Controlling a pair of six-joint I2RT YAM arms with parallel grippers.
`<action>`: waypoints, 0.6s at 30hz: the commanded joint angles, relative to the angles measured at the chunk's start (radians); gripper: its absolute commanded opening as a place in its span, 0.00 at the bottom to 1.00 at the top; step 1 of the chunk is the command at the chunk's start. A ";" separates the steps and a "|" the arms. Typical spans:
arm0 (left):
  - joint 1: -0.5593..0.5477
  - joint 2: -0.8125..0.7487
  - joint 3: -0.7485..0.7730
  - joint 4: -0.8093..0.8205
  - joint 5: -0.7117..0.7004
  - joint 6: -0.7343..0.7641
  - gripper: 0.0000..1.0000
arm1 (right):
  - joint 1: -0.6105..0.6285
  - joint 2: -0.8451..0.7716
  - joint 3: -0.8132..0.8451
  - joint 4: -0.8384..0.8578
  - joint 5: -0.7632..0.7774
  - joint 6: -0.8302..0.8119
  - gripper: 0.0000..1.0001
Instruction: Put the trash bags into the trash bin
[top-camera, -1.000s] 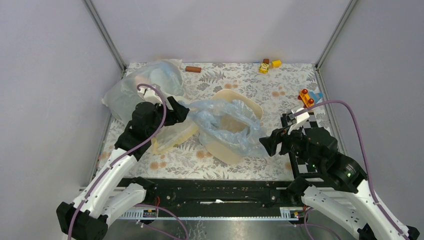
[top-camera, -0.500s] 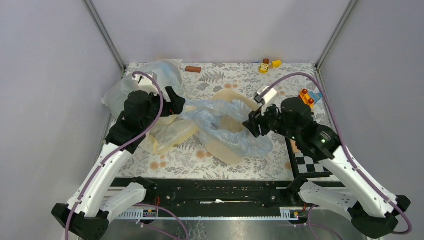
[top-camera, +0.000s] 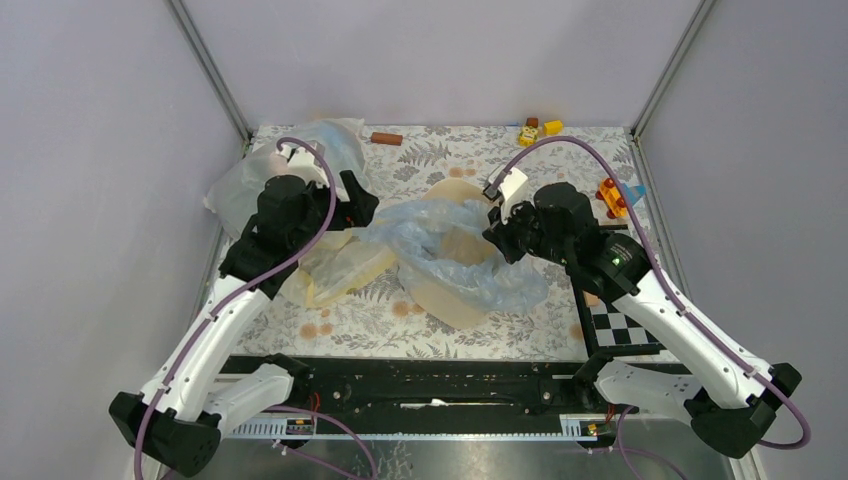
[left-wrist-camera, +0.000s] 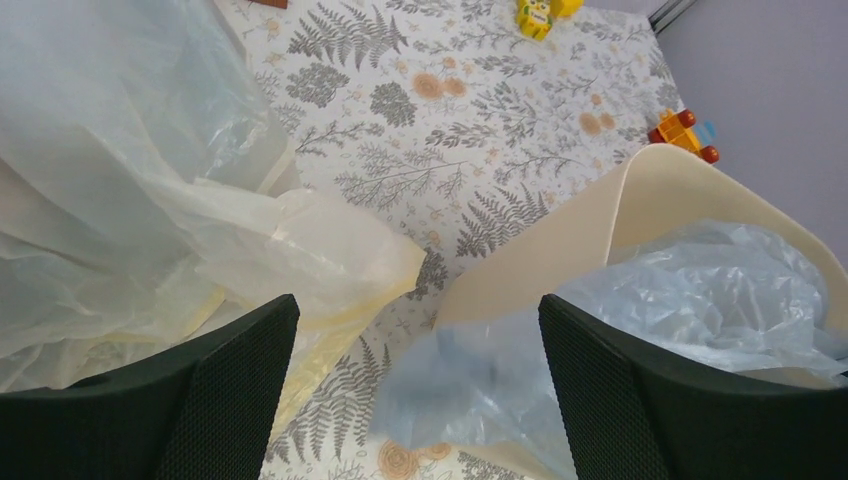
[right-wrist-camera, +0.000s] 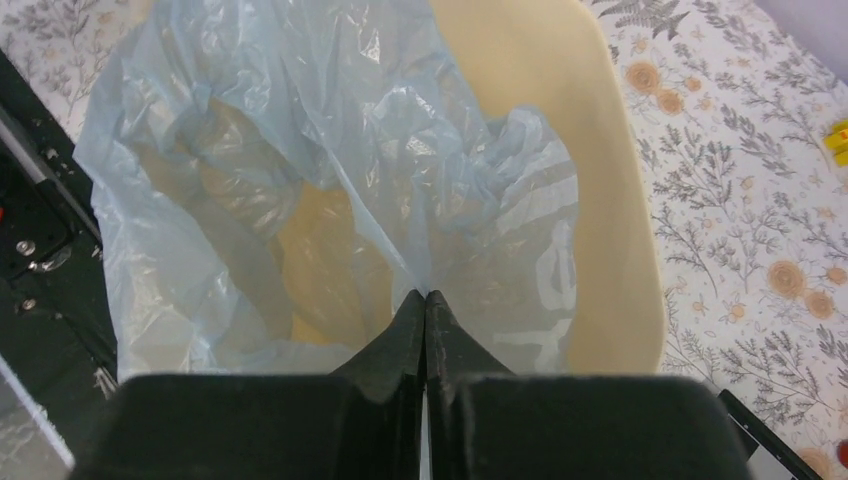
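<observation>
Right wrist view: the right gripper (right-wrist-camera: 426, 298) is seen shut tight, with a fold of the trash bag (right-wrist-camera: 330, 130) pinched between its tips above the mouth of the trash bin (right-wrist-camera: 590, 200). The bag is draped into the bin and spilled over its near rim onto the table (top-camera: 560, 170). The left gripper (left-wrist-camera: 415, 330) is held wide open and empty, above the pale yellow bag (left-wrist-camera: 330, 250) beside the bin.
</observation>
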 joint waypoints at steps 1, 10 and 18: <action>0.005 0.024 -0.018 0.107 0.039 -0.045 0.91 | 0.000 0.003 0.063 0.087 0.065 0.016 0.00; 0.005 -0.005 -0.151 0.304 0.043 -0.150 0.91 | -0.030 0.104 0.153 0.099 0.183 0.042 0.00; 0.005 -0.075 -0.133 0.254 -0.113 -0.126 0.98 | -0.104 0.173 0.206 0.120 0.100 0.052 0.00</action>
